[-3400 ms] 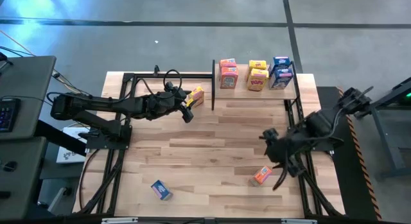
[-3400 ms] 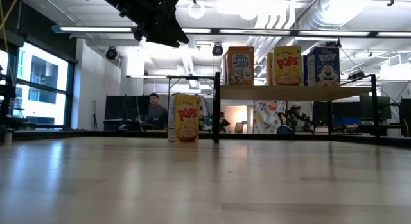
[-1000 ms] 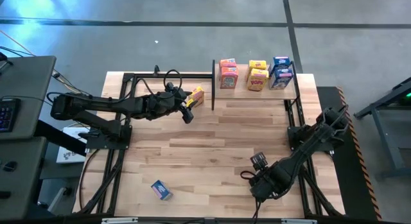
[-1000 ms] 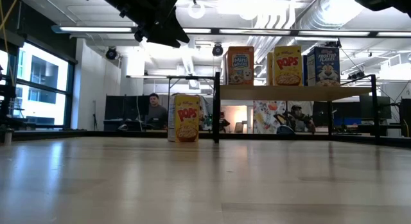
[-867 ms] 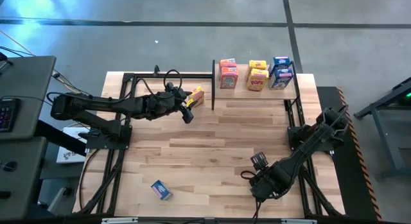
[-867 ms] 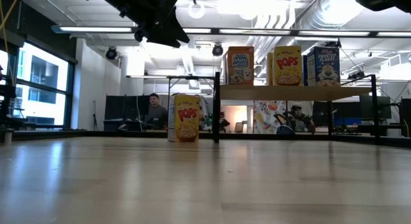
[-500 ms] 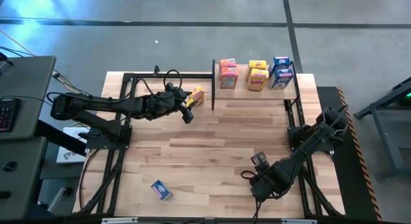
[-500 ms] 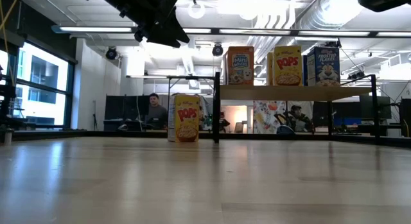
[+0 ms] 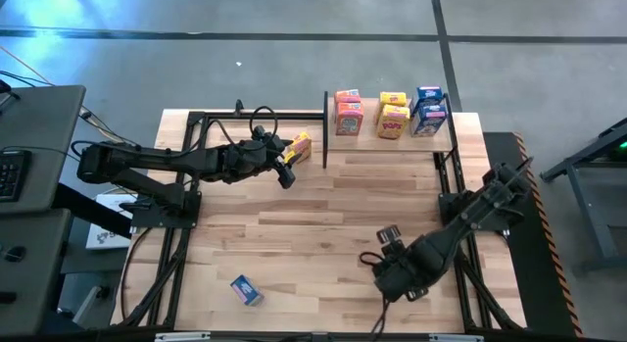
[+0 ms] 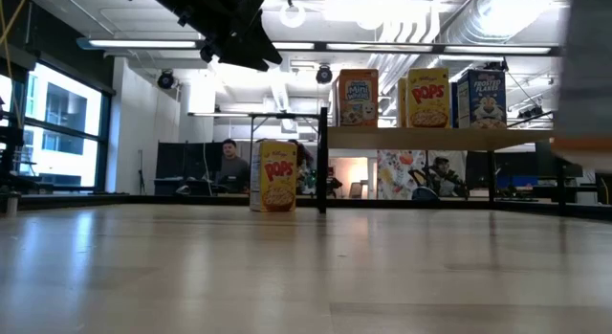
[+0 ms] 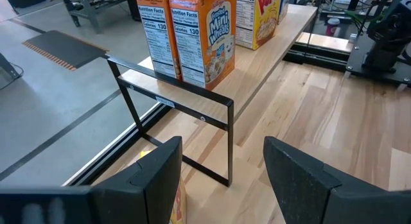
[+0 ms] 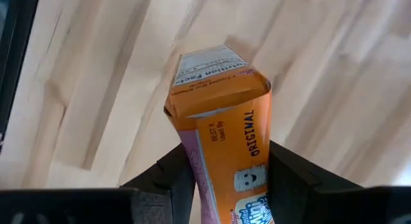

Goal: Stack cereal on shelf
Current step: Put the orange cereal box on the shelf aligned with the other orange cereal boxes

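Observation:
The shelf (image 9: 372, 143) stands at the table's far edge and carries orange (image 9: 348, 112), yellow (image 9: 392, 115) and blue (image 9: 428, 109) cereal boxes, standing upright. My right gripper (image 9: 397, 273), near the table's front edge, is shut on an orange cereal box (image 12: 221, 121), which the gripper hides in the high view. My left gripper (image 11: 221, 179) hangs open above a yellow cereal box (image 9: 300, 146) that stands on its base on the table, left of the shelf. A blue cereal box (image 9: 246, 290) lies flat near the front left. My right gripper pinches the orange box between its two fingers (image 12: 176, 169), on two opposite faces (image 12: 260, 166) at the end nearer the wrist. The fingers point down, from above. The box hangs below them with its free end (image 12: 212, 63) toward the tabletop, lifted clear.
Black metal frame rails (image 9: 196, 185) run along the table's left and right sides. The shelf's thin black post (image 11: 228, 144) stands just ahead of my left gripper. The bare wooden tabletop (image 9: 323, 224) stretches between the two arms.
My right gripper has risen from the tabletop and shifted a little toward the table's left. In the low view a blurred shape has come in at the right edge.

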You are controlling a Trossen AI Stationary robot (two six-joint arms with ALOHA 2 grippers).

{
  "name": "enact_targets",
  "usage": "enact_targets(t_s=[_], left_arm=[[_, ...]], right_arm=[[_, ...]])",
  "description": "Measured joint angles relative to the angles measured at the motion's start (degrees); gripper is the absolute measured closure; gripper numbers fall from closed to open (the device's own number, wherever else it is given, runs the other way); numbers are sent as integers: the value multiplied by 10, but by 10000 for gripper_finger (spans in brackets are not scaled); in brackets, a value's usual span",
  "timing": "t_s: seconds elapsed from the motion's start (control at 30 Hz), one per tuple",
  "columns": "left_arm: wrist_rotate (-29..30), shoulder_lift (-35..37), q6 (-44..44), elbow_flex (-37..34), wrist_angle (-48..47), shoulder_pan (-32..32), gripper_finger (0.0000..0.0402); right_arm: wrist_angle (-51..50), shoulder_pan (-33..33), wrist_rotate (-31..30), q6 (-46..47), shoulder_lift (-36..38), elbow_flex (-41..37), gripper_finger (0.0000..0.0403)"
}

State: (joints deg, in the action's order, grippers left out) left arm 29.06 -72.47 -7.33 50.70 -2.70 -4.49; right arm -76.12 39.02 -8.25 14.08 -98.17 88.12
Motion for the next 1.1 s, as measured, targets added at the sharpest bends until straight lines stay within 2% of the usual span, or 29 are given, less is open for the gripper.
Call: enact_targets(t_s=[0.13,0.5,0.83,1.1], left_arm=[[0,0,0,0,0,0,193],[0,0,0,0,0,0,193],[0,0,0,0,0,0,193],[0,0,-1,0,0,0,193]], right_arm=[[-20,-36,-18,-36,0,51,256],[-76,-178,-128,-186,0,205,256],[-74,-337,-136,-356,0,334,256],[-59,-435,-135,-401,0,418,256]])
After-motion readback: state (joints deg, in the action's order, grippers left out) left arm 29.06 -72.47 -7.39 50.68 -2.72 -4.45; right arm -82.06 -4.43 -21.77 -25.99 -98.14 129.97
